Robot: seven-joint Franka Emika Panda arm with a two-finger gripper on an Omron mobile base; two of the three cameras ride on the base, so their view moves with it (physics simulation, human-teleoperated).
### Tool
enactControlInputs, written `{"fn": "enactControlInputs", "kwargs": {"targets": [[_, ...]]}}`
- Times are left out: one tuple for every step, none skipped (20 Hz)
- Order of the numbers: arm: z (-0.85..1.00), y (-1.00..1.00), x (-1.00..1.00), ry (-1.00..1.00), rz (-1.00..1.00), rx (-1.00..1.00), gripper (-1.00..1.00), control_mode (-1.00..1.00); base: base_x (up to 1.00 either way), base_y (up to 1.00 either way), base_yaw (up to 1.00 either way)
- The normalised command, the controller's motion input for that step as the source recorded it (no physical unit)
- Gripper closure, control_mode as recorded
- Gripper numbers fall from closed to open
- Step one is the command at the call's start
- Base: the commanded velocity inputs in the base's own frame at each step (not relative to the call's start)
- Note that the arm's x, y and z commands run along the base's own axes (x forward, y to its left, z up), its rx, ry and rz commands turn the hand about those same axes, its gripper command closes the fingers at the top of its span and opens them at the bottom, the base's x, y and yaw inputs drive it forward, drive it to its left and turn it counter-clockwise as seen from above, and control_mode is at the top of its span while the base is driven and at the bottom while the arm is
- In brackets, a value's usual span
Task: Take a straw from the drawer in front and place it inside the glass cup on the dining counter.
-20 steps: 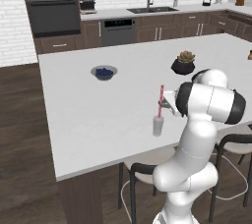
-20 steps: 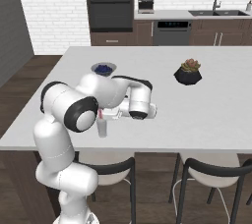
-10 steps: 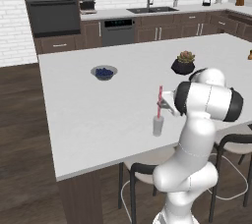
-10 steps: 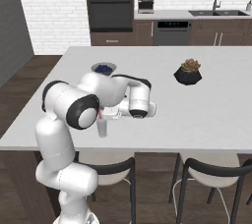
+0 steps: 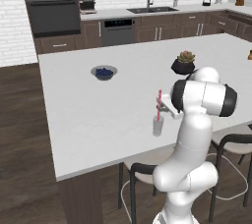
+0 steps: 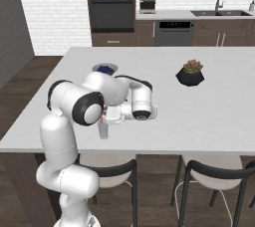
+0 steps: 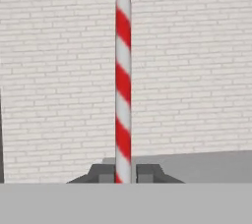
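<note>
The arm has moved slightly since the earlier frame: tool (image 7: pixel 125 173) pinching the red-and-white straw (image 5: pixel 159 104) upright, its lower end inside the glass cup (image 5: pixel 158 126) near the white surface's (image 5: pixel 88 105) front edge.

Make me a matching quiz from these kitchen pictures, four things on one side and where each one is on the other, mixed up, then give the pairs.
Things:
1. straw
2. glass cup
3. blue-filled bowl
4. potted plant

Places:
A. on the dining counter, left of the arm in the left base view
B. right of the arm in the right base view
C. pinched upright in the end effector
D. directly under the straw

Pairs: 1-C, 2-D, 3-A, 4-B
</note>
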Motion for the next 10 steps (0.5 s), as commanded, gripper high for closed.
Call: {"fn": "enactControlInputs", "kwargs": {"targets": [[-0.19,-0.01,0.0,0.0,0.07,0.0,1.0,-1.0,0.0,0.0,0.0],[-0.21,-0.01,0.0,0.0,0.07,0.0,1.0,-1.0,0.0,0.0,0.0],[-0.21,-0.01,0.0,0.0,0.06,0.0,1.0,-1.0,0.0,0.0,0.0],[-0.21,0.0,0.0,0.0,0.06,0.0,1.0,-1.0,0.0,0.0,0.0],[-0.23,0.0,0.0,0.0,0.05,0.0,1.0,-1.0,0.0,0.0,0.0],[-0.22,-0.01,0.0,0.0,0.05,0.0,1.0,-1.0,0.0,0.0,0.0],[-0.21,-0.01,0.0,0.0,0.05,0.0,1.0,-1.0,0.0,0.0,0.0],[-0.22,-0.02,0.0,0.0,0.05,-0.01,1.0,-1.0,0.0,0.0,0.0],[-0.21,-0.01,0.0,0.0,0.05,-0.01,1.0,-1.0,0.0,0.0,0.0],[-0.13,0.0,0.0,0.0,0.05,0.0,1.0,-1.0,0.0,0.0,0.0]]}}
